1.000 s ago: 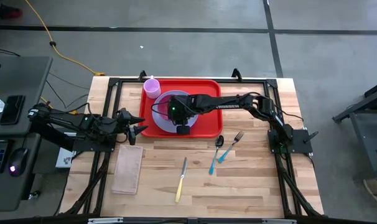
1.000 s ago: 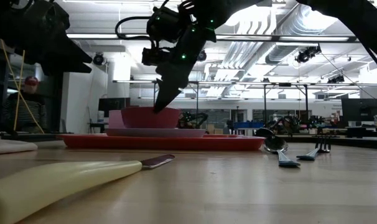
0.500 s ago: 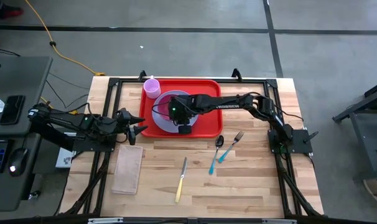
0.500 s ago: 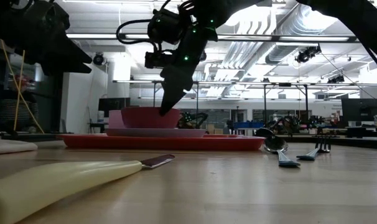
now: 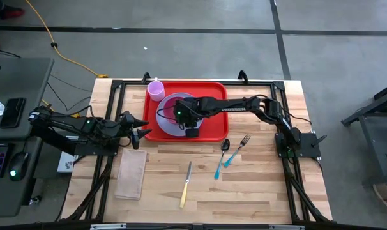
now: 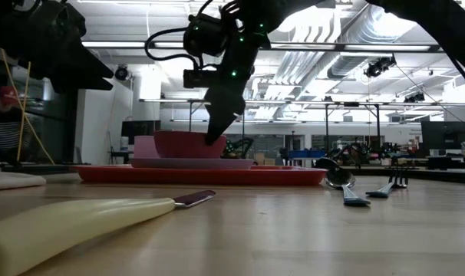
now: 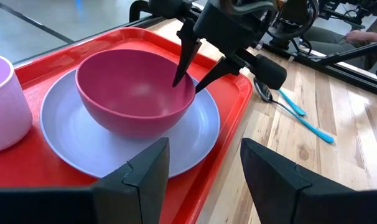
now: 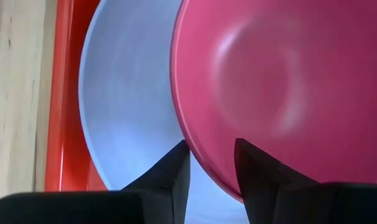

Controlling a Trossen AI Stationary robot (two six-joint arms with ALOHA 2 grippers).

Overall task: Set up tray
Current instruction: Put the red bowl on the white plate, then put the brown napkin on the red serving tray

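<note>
A dark pink bowl sits on a round lavender plate, which lies on the red tray at the table's far middle. A lavender cup stands in the tray's far left corner. My right gripper points steeply down at the bowl's right-hand rim. It is open, with one finger inside the bowl and one outside. My left gripper waits open and empty just left of the tray. My right gripper straddles the bowl's rim from above, one finger over the inside and one over the plate outside. A gap shows between the fingers, wider than the rim. Whether either finger touches the bowl, I cannot tell.
On the bare wood in front of the tray lie a spoon and a fork with blue handles, a cream-handled knife and a tan napkin. A black frame runs around the table's edges.
My right gripper has tipped at the wrist, and its fingertips have swung toward the table's right, over the bowl toward its right-hand rim. The bowl stays on the plate.
</note>
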